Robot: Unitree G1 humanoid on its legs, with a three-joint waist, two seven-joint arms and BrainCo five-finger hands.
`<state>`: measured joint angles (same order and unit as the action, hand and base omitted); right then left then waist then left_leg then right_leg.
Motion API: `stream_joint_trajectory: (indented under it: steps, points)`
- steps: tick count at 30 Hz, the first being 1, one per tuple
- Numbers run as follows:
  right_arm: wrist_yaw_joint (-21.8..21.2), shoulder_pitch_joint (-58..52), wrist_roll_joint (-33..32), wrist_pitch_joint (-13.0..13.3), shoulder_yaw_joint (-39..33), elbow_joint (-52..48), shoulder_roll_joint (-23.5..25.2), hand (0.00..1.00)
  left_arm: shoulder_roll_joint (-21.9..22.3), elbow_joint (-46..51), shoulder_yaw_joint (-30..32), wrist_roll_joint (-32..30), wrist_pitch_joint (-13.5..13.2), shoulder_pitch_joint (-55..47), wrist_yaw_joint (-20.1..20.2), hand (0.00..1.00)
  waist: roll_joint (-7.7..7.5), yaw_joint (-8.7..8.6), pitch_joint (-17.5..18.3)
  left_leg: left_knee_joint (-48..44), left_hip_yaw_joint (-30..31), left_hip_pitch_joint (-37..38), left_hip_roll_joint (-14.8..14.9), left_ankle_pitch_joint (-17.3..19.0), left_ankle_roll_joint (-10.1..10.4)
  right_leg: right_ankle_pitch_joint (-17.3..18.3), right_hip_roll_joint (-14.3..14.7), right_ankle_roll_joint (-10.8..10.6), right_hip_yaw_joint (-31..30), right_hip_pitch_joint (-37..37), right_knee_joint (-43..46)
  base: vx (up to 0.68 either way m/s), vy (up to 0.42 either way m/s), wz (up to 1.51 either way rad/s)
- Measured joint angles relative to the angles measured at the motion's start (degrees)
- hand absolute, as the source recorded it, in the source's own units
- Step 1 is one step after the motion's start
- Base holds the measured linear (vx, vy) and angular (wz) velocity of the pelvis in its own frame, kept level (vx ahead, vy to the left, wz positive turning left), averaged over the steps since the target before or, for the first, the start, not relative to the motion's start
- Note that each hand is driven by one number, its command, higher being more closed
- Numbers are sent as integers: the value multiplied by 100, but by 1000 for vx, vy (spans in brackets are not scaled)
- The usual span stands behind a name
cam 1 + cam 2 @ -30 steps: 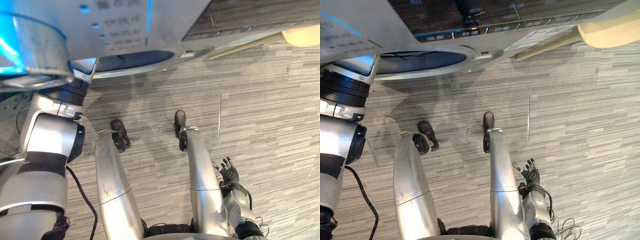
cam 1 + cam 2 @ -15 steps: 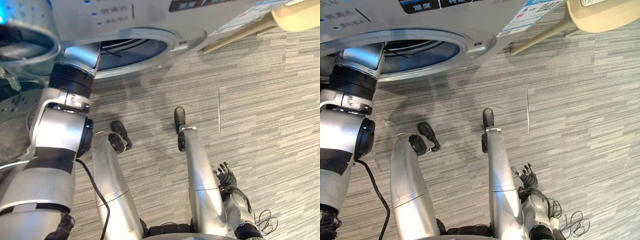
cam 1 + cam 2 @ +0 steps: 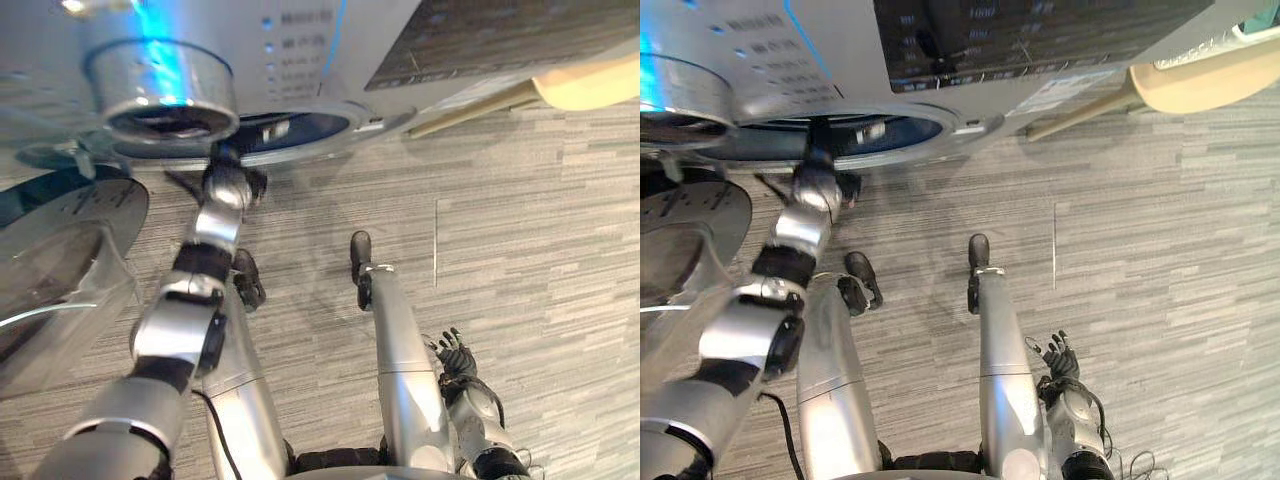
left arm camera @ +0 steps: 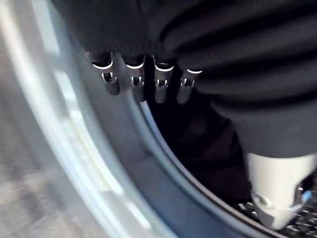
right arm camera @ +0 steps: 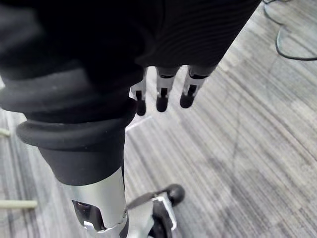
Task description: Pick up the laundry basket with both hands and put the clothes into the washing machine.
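**As the left hand reaches the drum**

Where the washer (image 3: 330, 60) spans the frame's top, its drum (image 3: 320, 128) is too dark to show any contents (door (image 3: 60, 215) swung open at left). Over the drum's rim hovers the left hand (image 4: 161, 87), fingers straight, empty. Half a second ago that arm was already stretched forward at the left edge. At lower right hangs the right hand (image 3: 458, 357), fingers loose, empty. One washer, one door, two hands.

Left arm (image 3: 190, 300) stretched forward, left hand (image 4: 161, 84) fingers straight, empty. Right arm (image 3: 482, 420) down, right hand (image 3: 459, 357) relaxed, fingers spread.
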<state>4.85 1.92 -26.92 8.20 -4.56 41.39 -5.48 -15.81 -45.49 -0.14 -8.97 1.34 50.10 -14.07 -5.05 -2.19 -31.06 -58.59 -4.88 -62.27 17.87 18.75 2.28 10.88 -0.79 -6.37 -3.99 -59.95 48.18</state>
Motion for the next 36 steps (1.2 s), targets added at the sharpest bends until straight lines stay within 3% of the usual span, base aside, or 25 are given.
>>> stream_joint_trajectory:
  steps: [3,5,11,18,23,30,32,33,35,36]
  points:
    - [17,5,16,-9,-13,46,11,0,303,39,106,459,-170,-937,177,0,6,41,3,615,-19,719,-204,-216,96,-37,-184,55,87,654,-380,91,-51,39]
    - [39,3,58,-35,-64,130,10,0,736,30,192,834,-224,-1761,336,0,42,90,22,1243,-131,1469,-383,-401,118,-44,-347,66,133,1304,-749,135,-95,46]
    - [74,4,266,-158,-136,356,58,0,1476,-606,517,1201,-292,-3133,535,0,190,288,285,2414,-250,2777,-687,-792,192,-86,-558,131,284,2471,-1466,139,-64,28]
    - [-12,-287,553,-267,-520,806,260,0,1787,-1081,784,1090,-403,-4284,713,0,577,315,1442,3781,-252,4325,-902,-1200,282,-103,-752,158,634,3936,-2339,123,-26,22]
    - [-132,-526,753,-436,-922,1166,392,0,1843,-1139,1031,914,-402,-4854,812,0,666,320,2081,4615,48,5181,-981,-1534,366,-78,-828,188,1104,4886,-2792,94,-41,42]
    - [-247,-338,1173,-570,-962,1572,397,0,1896,-1108,1432,820,-404,-5045,908,0,787,365,2291,3755,220,5286,-967,-1542,376,57,-815,214,1557,5844,-3122,-42,-3,42]
    - [-256,-319,1176,-623,-852,1639,408,0,1901,-1138,1436,819,-396,-5146,919,0,828,470,2494,3603,193,5207,-981,-1504,377,-45,-809,201,1549,5896,-3258,-66,56,2]
    - [-261,-277,1176,-625,-849,1669,409,0,1905,-1139,1448,818,-395,-5174,922,0,861,475,2515,3545,180,5185,-980,-1445,371,-98,-803,189,1533,5900,-3321,-66,111,-25]
    - [-282,-111,1176,-632,-843,1846,406,0,1873,-1284,1615,697,-383,-5342,1014,0,981,479,2590,3520,131,5276,-953,-994,222,-310,-672,118,1275,5916,-3604,-55,153,-51]
    - [-285,-110,1177,-633,-843,1853,405,0,1856,-1371,1619,642,-368,-5358,1028,0,956,473,2611,3648,89,5333,-974,-905,226,-358,-635,101,1150,5917,-3686,-28,144,-64]
